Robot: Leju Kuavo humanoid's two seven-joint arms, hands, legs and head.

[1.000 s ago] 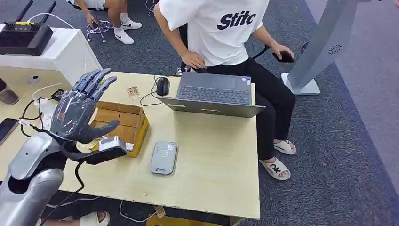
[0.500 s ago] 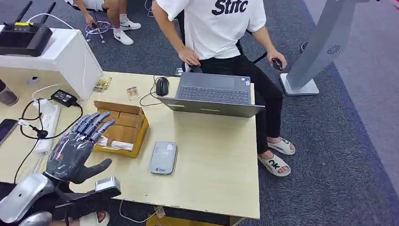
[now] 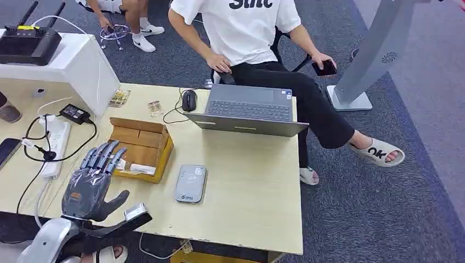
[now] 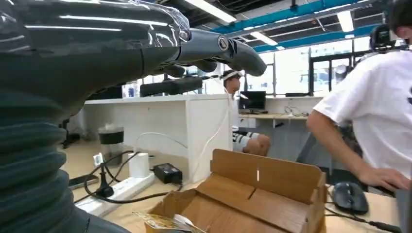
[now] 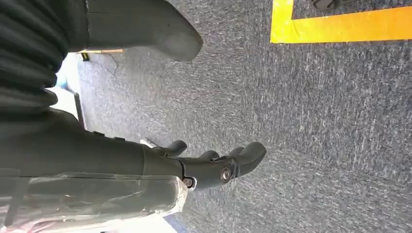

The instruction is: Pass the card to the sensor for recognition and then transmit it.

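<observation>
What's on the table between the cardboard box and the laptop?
In the head view, nothing: bare tabletop separates the cardboard box from the laptop. The grey card sensor lies nearer the robot.

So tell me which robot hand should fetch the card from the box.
Left. The left robot hand hovers open beside the cardboard box holding the card; the right robot hand hangs over the floor.

Grey card sensor (image 3: pixel 191 183) lies flat beside cardboard box (image 3: pixel 140 148).
</observation>
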